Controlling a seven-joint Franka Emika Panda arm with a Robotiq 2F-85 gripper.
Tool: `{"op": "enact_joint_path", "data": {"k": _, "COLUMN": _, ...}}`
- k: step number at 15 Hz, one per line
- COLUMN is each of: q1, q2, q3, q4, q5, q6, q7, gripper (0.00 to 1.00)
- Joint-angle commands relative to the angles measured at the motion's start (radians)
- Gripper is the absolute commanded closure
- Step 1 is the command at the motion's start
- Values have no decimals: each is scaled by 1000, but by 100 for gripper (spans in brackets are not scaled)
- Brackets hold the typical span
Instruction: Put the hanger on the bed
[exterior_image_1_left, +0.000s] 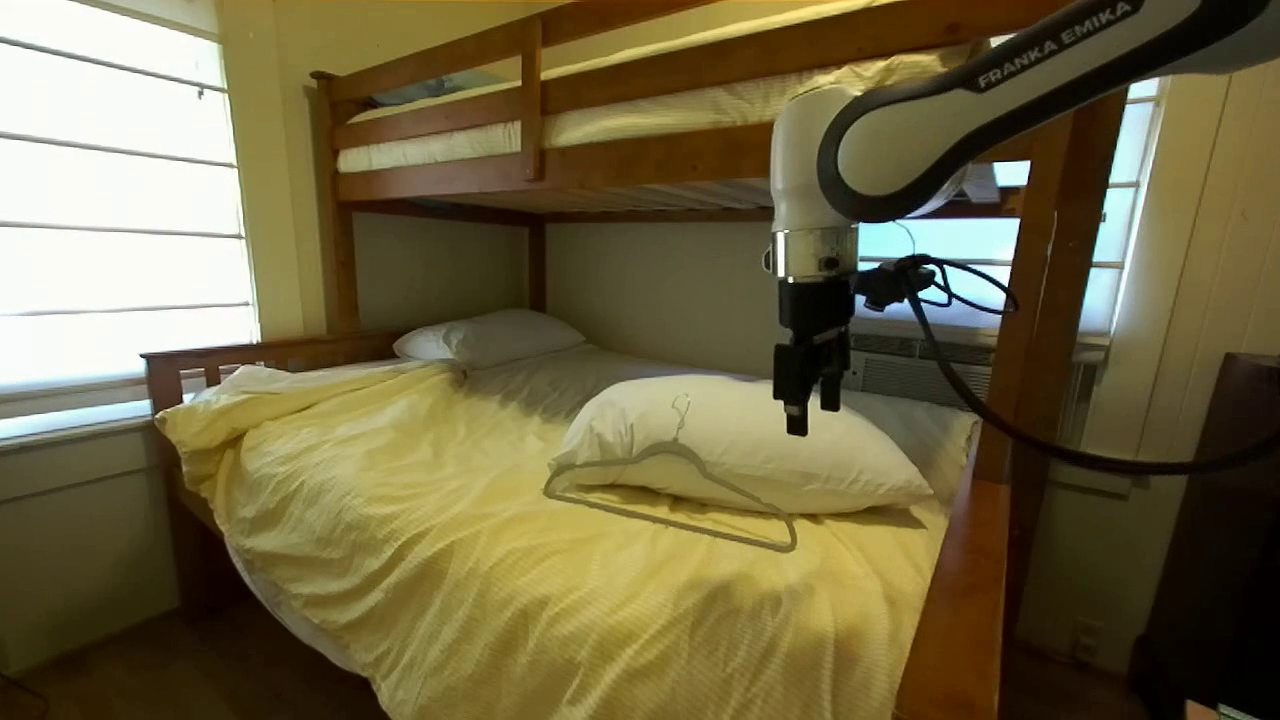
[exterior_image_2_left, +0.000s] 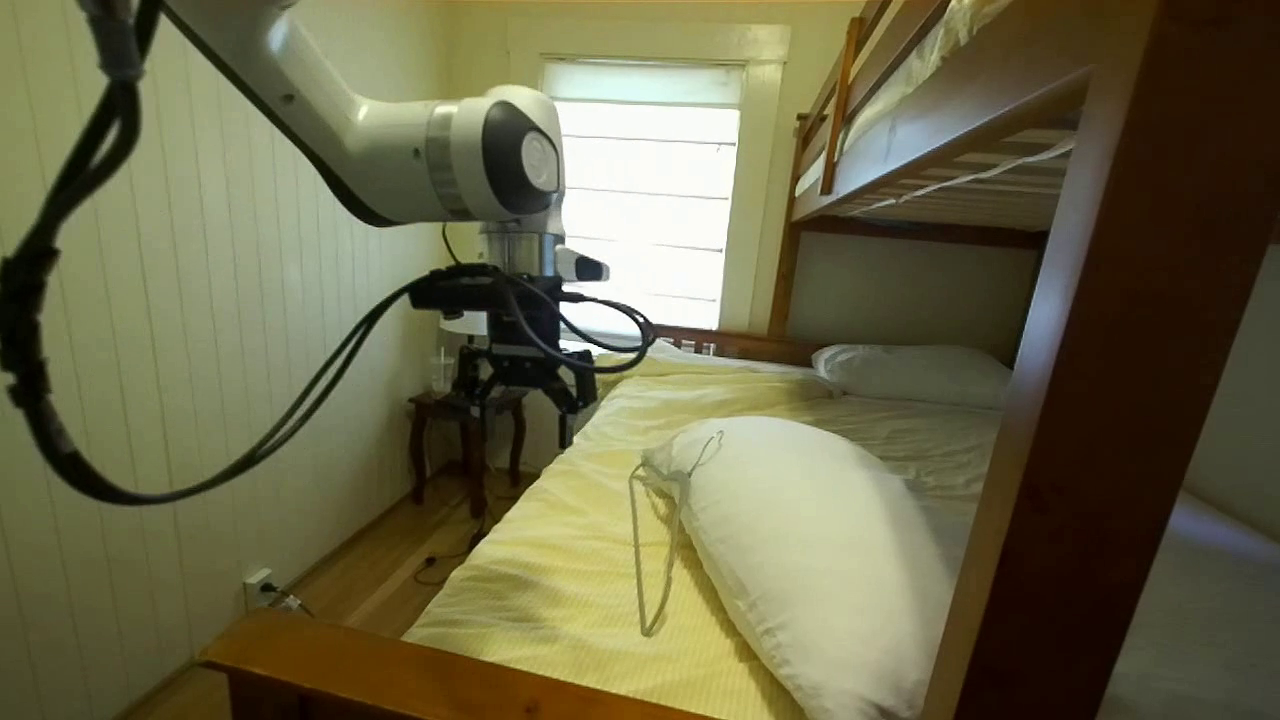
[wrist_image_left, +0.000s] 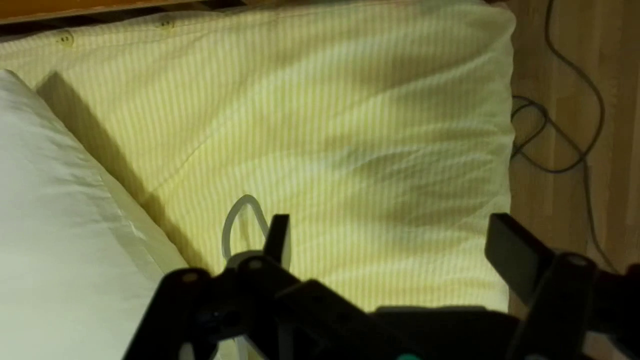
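A: How are the fingers of the black two-fingered gripper (wrist_image_left: 389, 236) held?

B: Spread wide. In the wrist view the pale yellow striped comforter (wrist_image_left: 360, 150) is seen through the gap.

A: Where are they, with the plump white pillow (exterior_image_2_left: 820, 550) taken as the mark?

B: Higher than the pillow and off to one side of it. The gripper is carried by a white robot arm (exterior_image_1_left: 900, 150) with black trim.

A: And the thin grey-tan triangular clothes hanger (exterior_image_1_left: 665, 448)?

B: It is found at the pillow's edge, well apart from the fingers. It is tilted: its hook end is propped on the pillow, its long bar laid over the comforter. In the wrist view it is partly covered by a finger.

A: So by what is it borne?

B: By the wide brown wooden bed (exterior_image_1_left: 955, 600), the lower bunk, on which the pillow is also rested.

A: And farther out from the pillow?

B: Higher than it, the brown wooden upper bunk (exterior_image_1_left: 640, 160) with its guard rail is shown. Beyond it, toward the bed's far end, a flatter white cushion (exterior_image_2_left: 910, 372) is placed. Also beyond it, in an exterior view, a small dark wooden table (exterior_image_2_left: 438, 408) and a bright window (exterior_image_2_left: 640, 210) are seen.
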Motion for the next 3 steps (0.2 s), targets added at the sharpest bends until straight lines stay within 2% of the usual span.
{"op": "enact_joint_path", "data": {"k": 1, "q1": 12, "q2": -5, "q3": -4, "q4": -2, "q5": -1, "q6": -2, "q7": 14, "gripper": 0}}
{"op": "enact_joint_path", "data": {"k": 3, "q1": 10, "q2": -7, "q3": -8, "q4": -7, "q5": -1, "q6": -2, "q7": 17, "gripper": 0}}
